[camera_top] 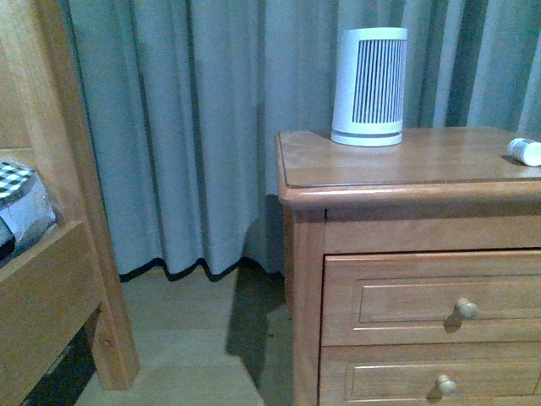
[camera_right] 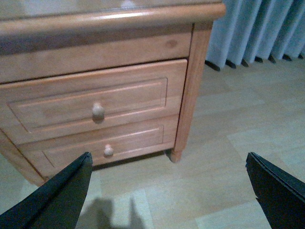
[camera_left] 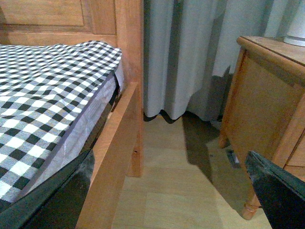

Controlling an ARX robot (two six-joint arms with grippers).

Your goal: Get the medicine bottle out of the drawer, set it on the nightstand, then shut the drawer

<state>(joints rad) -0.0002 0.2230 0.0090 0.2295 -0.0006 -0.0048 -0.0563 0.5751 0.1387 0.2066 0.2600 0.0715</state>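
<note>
The small white medicine bottle (camera_top: 525,150) lies on its side on the nightstand (camera_top: 397,169), at the top's far right edge in the front view. The top drawer (camera_top: 431,296) sits flush in the cabinet with its round knob (camera_top: 466,308) facing out; it shows as well in the right wrist view as the drawer (camera_right: 95,107). My right gripper (camera_right: 167,191) is open and empty, held back from the nightstand's front above the floor. My left gripper (camera_left: 169,191) is open and empty over the floor between the bed and the nightstand (camera_left: 267,109). Neither arm shows in the front view.
A tall white slatted appliance (camera_top: 369,86) stands at the back of the nightstand top. The lower drawer (camera_top: 423,381) is shut. A wooden bed frame (camera_left: 119,143) with a checked cover (camera_left: 43,100) stands on the left. Grey curtains (camera_top: 194,127) hang behind.
</note>
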